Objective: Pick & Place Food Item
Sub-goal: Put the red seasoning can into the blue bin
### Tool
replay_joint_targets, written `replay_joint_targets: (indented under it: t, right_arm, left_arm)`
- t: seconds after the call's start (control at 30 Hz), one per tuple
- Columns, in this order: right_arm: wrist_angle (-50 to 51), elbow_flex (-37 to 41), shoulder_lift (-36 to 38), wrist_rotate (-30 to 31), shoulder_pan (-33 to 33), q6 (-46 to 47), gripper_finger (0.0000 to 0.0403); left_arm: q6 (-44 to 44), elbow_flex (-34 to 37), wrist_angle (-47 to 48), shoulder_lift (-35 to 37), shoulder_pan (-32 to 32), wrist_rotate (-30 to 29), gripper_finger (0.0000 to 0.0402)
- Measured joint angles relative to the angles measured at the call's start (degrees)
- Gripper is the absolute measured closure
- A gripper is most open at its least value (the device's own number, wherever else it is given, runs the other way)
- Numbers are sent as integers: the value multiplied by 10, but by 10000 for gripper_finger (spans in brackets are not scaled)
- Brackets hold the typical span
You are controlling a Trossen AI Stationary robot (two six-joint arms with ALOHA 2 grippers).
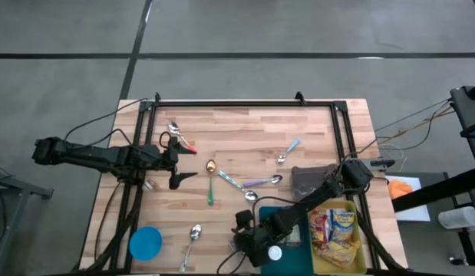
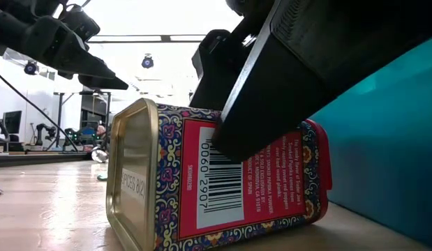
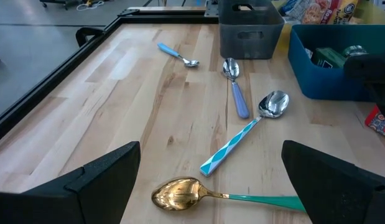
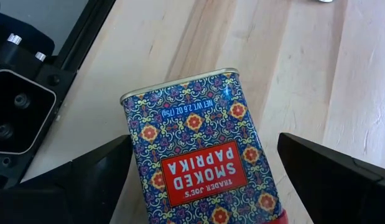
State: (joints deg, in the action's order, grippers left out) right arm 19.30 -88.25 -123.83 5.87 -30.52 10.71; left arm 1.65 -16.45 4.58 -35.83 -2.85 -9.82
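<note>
Surface [image 1: 245, 123]: pale wood, spoons scattered mid-board, blue bin [image 1: 295, 249] at the near right edge.
Tin [image 4: 201, 162]: paprika, lying on its side near the near edge, just beside the bin.
Right claw [image 4: 204, 171]: spread wide, straddling the tin, seemingly lined up to grasp.
Left claw [image 3: 211, 180]: released, waiting over the left side.

Grey concrete floor [image 1: 245, 31] w/ seams; bright ceiling lights [image 2: 147, 61] overhead.
</note>
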Motion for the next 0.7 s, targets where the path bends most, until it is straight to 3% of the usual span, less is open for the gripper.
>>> replay_joint_targets:
  t: [0.7]
  right_arm:
    - [2,1,0,-32,1,-4,3]
  left_arm:
    - [-2,0,0,0,0,0,9]
